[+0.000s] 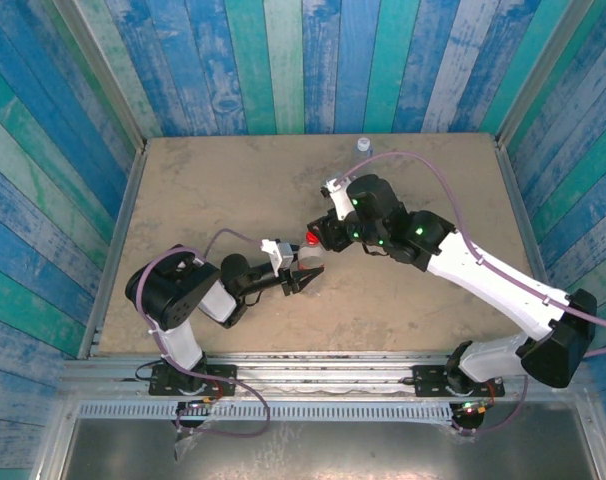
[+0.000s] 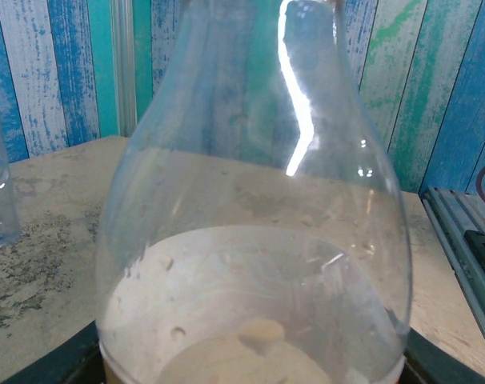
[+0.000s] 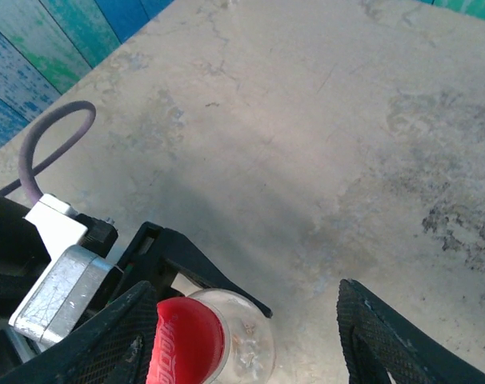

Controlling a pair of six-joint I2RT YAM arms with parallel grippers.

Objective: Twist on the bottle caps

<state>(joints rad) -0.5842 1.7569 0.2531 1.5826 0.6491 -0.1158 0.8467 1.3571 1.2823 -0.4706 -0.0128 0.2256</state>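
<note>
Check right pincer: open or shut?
Open. Right wrist view: the right pincer has fingers wide apart; the red cap on the bottle sits beside one, unclamped.

Plank walls (image 1: 283,60) painted in worn blue, teal and white stripes close in the left, far and right sides. The table (image 1: 213,180) is a pale tan slab, mottled with darker stains. A metal rail (image 1: 323,372) runs along its near edge. The light is bright and even.
</note>
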